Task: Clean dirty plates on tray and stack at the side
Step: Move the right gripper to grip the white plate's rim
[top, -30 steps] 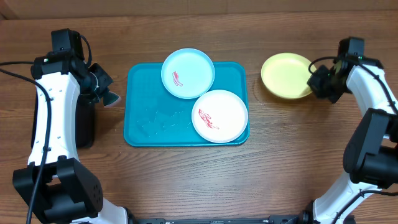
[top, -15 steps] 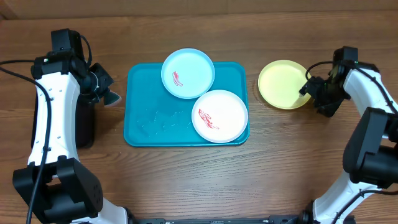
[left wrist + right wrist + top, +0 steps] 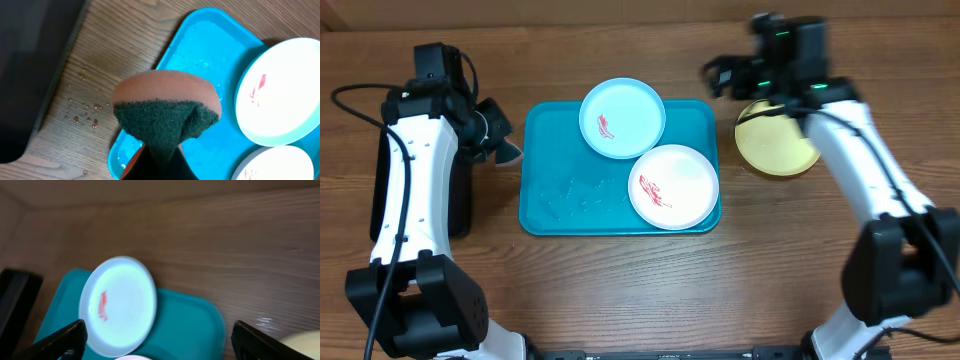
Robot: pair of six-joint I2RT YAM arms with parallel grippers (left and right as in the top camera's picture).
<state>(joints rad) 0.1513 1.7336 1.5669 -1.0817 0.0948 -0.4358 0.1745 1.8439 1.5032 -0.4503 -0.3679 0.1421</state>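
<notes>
**Light blue plate (image 3: 622,117) left of right gripper (image 3: 722,75)**

Note right gripper near the far edge, fingers spread wide, empty. Reach toward the left edge for the round light blue plate overlapping the tray (image 3: 545,150) far rim. Count three plates: blue and white plate (image 3: 673,186) smeared, on one tray; yellow-green plate (image 3: 777,140) off it, rightward. Note left gripper (image 3: 495,150) clamped on one sponge (image 3: 165,107).

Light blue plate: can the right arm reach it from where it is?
Probably yes. The right pincer hangs open near the light blue plate, with nothing between them, and the plate's rim on that side is bare.
</notes>
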